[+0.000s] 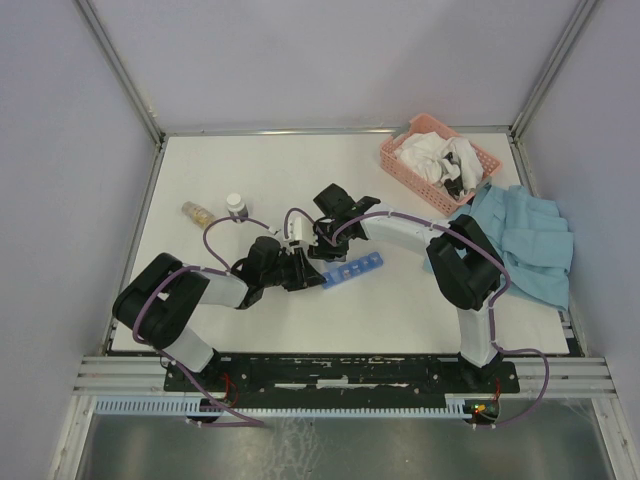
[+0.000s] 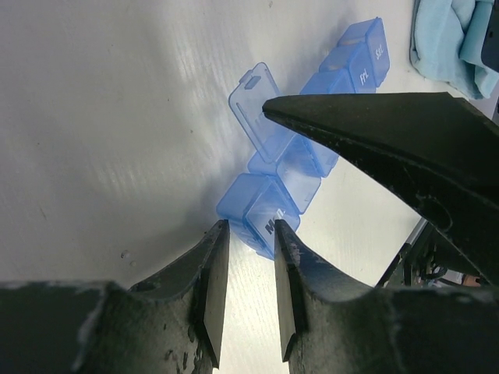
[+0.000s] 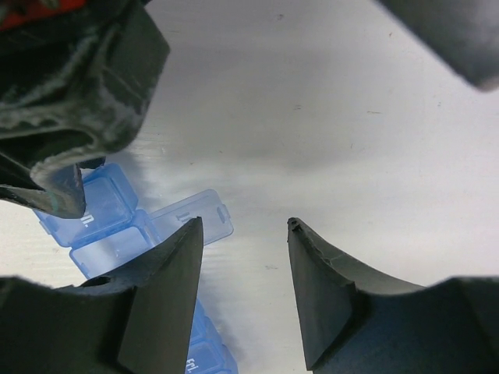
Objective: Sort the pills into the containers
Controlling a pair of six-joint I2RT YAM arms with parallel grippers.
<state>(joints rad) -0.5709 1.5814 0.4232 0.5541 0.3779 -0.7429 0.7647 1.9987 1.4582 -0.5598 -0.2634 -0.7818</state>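
Observation:
The blue pill-organiser strip (image 1: 352,270) lies mid-table, one lid near its left end flipped open (image 2: 256,105). My left gripper (image 1: 314,272) is shut narrowly on the corner of the strip's end compartment, marked SUN (image 2: 261,214), which sits between its fingertips (image 2: 248,230). My right gripper (image 1: 330,240) is open and empty just above the strip (image 3: 243,226). One of its fingertips (image 2: 273,109) is at the open lid (image 3: 204,214). No loose pills show in any view.
A small bottle with yellowish contents (image 1: 197,212) lies at the left, and a white-capped bottle (image 1: 236,205) stands beside it. A pink basket (image 1: 437,160) with white cloth is at the back right. A blue cloth (image 1: 525,240) lies at the right edge.

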